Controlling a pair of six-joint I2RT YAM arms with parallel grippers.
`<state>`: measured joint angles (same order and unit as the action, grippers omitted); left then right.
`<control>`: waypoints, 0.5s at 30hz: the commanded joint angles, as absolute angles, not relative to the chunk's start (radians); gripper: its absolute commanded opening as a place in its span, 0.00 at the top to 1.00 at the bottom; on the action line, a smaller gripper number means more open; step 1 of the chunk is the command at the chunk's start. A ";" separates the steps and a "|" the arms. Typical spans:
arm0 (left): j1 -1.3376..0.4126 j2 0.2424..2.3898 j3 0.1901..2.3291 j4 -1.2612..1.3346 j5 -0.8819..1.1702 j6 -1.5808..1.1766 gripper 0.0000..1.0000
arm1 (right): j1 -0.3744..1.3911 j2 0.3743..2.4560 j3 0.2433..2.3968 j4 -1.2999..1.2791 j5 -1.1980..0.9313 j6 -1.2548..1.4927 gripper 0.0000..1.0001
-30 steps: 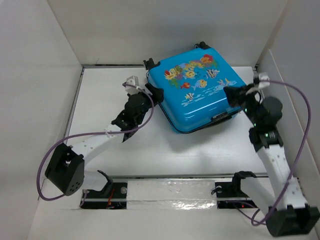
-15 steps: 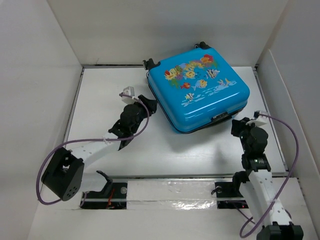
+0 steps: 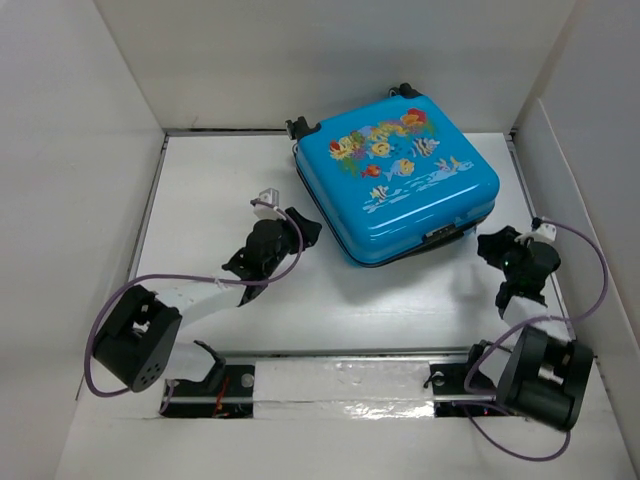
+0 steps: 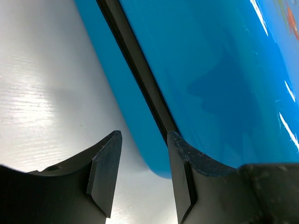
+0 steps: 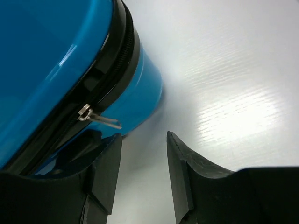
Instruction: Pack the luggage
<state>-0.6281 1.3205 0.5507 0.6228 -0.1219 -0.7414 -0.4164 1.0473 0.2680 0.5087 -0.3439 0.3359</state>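
Luggage (image 3: 398, 180) shut, lying flat on desk (image 3: 200, 200), far side, right of centre, turned at an angle. Left gripper (image 3: 305, 222) just beside its left edge, jaws apart, empty, zipper seam ahead. Right gripper (image 3: 490, 243) near its near-right corner, jaws apart, empty; zipper pull (image 5: 99, 118) just beyond one finger.

The luggage (image 3: 400, 185) (on the table (image 3: 210, 200)) lies flanked — left end effector (image 3: 308, 225), right end effector (image 3: 490, 245).
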 commanded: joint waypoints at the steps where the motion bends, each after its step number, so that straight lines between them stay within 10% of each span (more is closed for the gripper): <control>1: -0.627 1.331 0.566 0.735 -0.066 -0.736 0.59 | -0.459 1.191 0.371 0.713 -0.609 0.295 0.50; 7: -0.627 1.342 0.555 0.735 -0.072 -0.710 0.59 | -0.445 1.367 0.455 0.865 -0.792 0.261 0.50; 15: -0.627 1.299 0.538 0.727 -0.098 -0.695 0.59 | -0.350 1.218 0.575 0.405 -0.683 0.020 0.62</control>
